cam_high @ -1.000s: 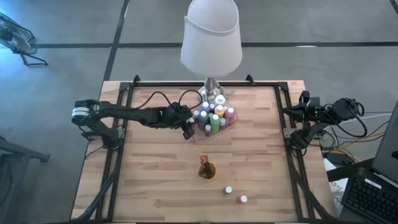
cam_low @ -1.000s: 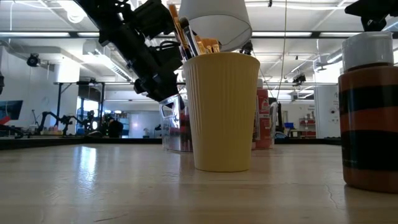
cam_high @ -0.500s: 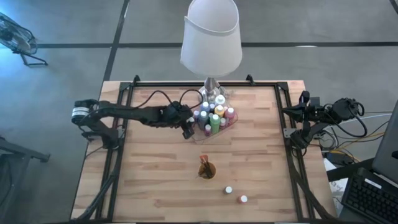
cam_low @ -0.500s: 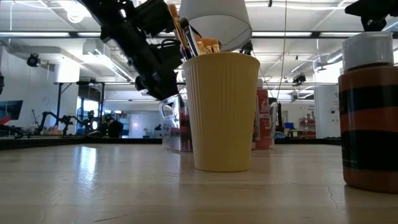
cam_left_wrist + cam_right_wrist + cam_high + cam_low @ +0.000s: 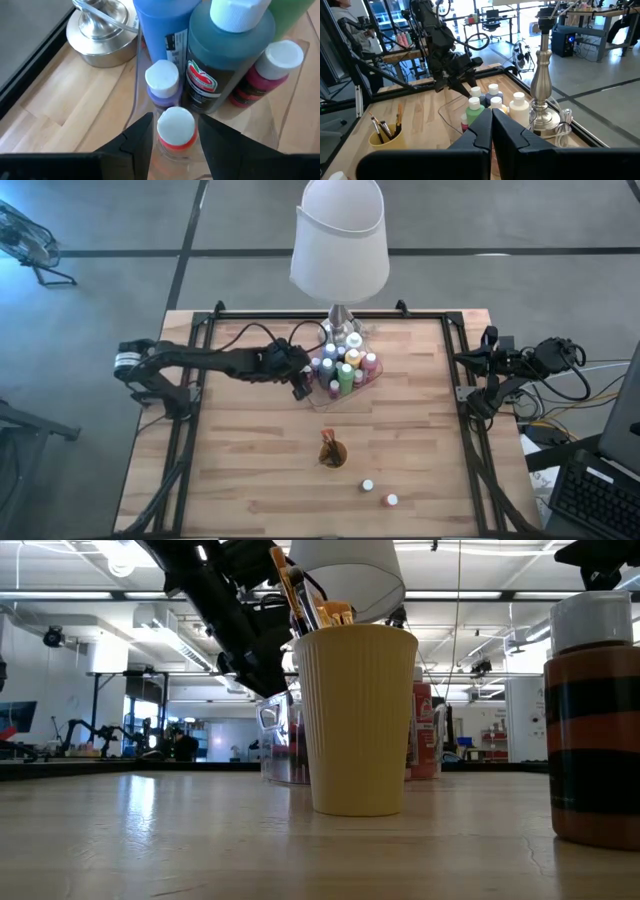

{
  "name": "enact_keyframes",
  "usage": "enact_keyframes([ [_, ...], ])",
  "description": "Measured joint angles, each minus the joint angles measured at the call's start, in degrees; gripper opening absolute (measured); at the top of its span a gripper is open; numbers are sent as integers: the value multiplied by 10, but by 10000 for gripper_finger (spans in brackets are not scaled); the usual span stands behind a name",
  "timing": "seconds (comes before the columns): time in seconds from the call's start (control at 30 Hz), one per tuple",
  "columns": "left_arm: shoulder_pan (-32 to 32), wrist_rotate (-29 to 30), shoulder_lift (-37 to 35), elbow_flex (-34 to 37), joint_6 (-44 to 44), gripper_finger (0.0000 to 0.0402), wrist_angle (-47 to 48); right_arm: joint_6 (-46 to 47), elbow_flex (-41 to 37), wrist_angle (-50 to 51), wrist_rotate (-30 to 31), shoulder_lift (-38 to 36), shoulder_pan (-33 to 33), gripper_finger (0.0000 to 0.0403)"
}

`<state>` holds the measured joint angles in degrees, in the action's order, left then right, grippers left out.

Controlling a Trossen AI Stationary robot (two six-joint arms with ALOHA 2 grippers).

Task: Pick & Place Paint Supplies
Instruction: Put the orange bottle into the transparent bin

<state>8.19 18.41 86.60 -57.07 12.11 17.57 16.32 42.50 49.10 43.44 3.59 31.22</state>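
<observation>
Since a moment ago, only a small change: left hand (image 5: 300, 388) and its wrist lifted a little and drawn slightly toward the lamp (image 5: 340, 235), seen best in the low view; everything else on the tabletop (image 5: 250, 470) unmoved. Counted from above: roughly a dozen white-capped bottles in the tray (image 5: 345, 365), too tightly packed for an exact count, crowded at the foot of the lamp at the far middle of the tabletop; two loose bottles near the front edge, one white-capped (image 5: 368, 485) and one red (image 5: 389, 500) just beside it; one small cup (image 5: 332, 453) standing well apart from the tray, between it and the loose pair; about three brushes (image 5: 382, 129) upright in that cup. Seen through the left wrist view: six bottles at the clear tray (image 5: 134, 85) corner, namely a purple one, a dark teal one, a blue one, a pink one, a green one, and nearest of all a small orange-banded bottle (image 5: 176, 127). Left hand poised at that corner of the tray, fingers (image 5: 140, 140) held partway apart, one on each side of the orange-banded bottle but, by the look of it, not closed on it. Right hand (image 5: 492, 117) parked over the right edge of the tabletop, fingers pressed together, holding nothing.
</observation>
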Motion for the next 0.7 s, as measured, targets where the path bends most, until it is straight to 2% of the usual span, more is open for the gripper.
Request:
enact_keyframes([
  [0.33, -1, -11, -70, -15, -12, 161, 36, 0, 0, 0, 0, 0, 0, 8],
  [0.4, -3, -36, -88, -15, -4, 161, 35, 0, 0, 0, 0, 0, 0, 8],
  [0.57, -30, -153, -113, -15, -2, 161, 14, 0, 0, 0, 0, 0, 0, 8],
  [0.7, -82, -183, -118, -15, -30, 161, -53, 0, 0, 0, 0, 0, 0, 8],
])
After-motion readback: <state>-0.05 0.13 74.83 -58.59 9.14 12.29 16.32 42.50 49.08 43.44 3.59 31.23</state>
